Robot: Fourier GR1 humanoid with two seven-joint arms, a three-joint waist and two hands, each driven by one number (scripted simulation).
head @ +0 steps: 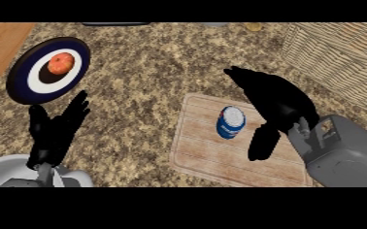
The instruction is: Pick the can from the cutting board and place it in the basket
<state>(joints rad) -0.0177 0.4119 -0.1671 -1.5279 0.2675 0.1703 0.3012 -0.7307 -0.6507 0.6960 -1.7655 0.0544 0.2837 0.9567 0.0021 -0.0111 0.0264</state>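
Observation:
A blue can (pixel 231 122) with a white top stands upright on the pale wooden cutting board (pixel 208 150), near its middle. My right hand (pixel 276 102) hovers just right of the can, open, fingers stretched to the upper left and thumb hanging down beside the can; it does not touch the can. The wicker basket (pixel 329 53) sits at the upper right, partly cut off by the view's edge. My left hand (pixel 57 126) rests open at the lower left, fingers up.
A dark blue and white round plate (pixel 32 85) carrying an apple (pixel 62 63) lies at the upper left. Speckled stone counter (pixel 150 77) spreads between the plate, board and basket. A wooden strip shows at the far top left.

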